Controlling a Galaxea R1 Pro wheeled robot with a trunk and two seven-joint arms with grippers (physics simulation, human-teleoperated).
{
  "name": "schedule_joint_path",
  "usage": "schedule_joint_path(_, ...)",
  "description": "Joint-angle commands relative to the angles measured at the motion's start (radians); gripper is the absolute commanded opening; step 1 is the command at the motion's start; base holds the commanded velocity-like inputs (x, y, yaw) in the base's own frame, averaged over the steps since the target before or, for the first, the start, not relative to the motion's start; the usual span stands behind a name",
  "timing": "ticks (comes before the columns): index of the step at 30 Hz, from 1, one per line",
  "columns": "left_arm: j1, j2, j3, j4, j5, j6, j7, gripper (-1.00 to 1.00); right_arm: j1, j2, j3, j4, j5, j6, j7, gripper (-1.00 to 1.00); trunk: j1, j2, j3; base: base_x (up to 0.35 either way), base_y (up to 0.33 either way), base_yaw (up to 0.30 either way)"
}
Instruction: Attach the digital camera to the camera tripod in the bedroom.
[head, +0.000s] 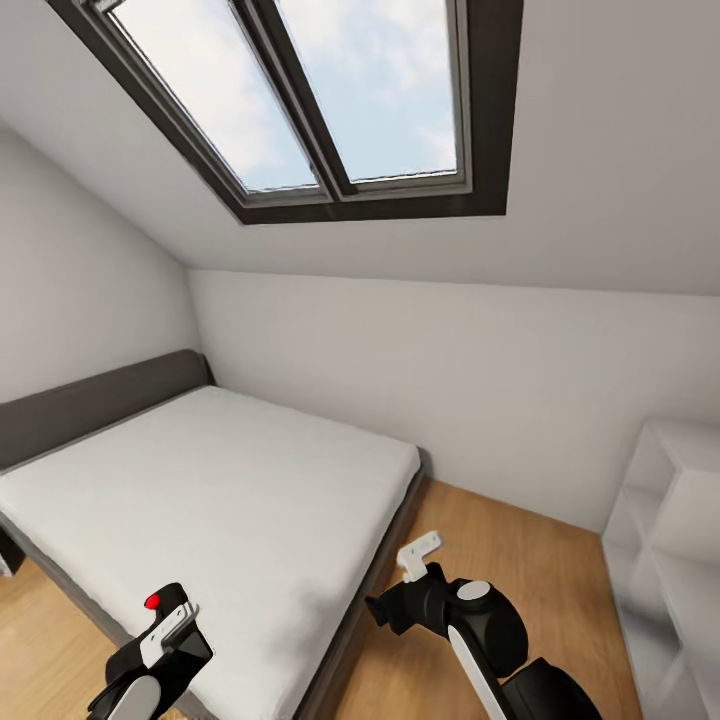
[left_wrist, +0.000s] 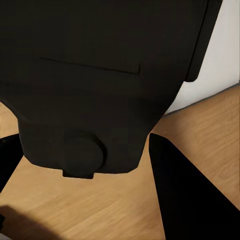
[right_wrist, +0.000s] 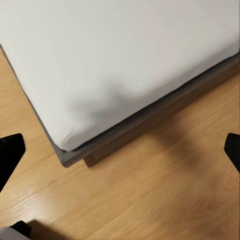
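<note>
From the head view, the robot faces a white bed (head: 210, 480) under a skylight (head: 300, 95), with white cube shelves (head: 670, 540) at the right edge. No camera tripod shows in any view, so the robot is judged to be in transit toward it. The left end effector (head: 165, 625) sits low at the lower left, carrying the digital camera (head: 165, 607), whose red button (head: 152, 601) peeks out on top. The arm is tucked close to the trunk, probably to keep the load steady while travelling. The right end effector (head: 420, 560) is raised in front of the trunk over the wood floor (head: 520, 560), its forearm folded back, and carries nothing.

The left wrist view is almost filled by the dark camera body (left_wrist: 100, 75), held between the two fingers (left_wrist: 185, 195), which pinch it from either side above the floor.

In the right wrist view, the fingertips (right_wrist: 10, 155) stand spread wide at opposite edges, with only the bed corner (right_wrist: 65, 150) and floor planks between them.
</note>
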Motion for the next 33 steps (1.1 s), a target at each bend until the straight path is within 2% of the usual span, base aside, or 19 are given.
schedule_joint_path(1, -0.001, 0.001, -0.002, -0.001, 0.003, 0.002, 0.007, -1.00, 0.000, -0.001, 0.001, -0.001, -0.003, 0.004, -0.001, 1.00, 0.000, -0.001, 0.000, 0.011, 0.000, 0.266)
schedule_joint_path(33, -0.001, 0.002, -0.005, -0.005, 0.003, 0.009, 0.004, -1.00, -0.001, -0.002, -0.001, -0.001, -0.003, -0.002, 0.001, 1.00, 0.000, -0.001, 0.000, 0.001, 0.000, 0.253)
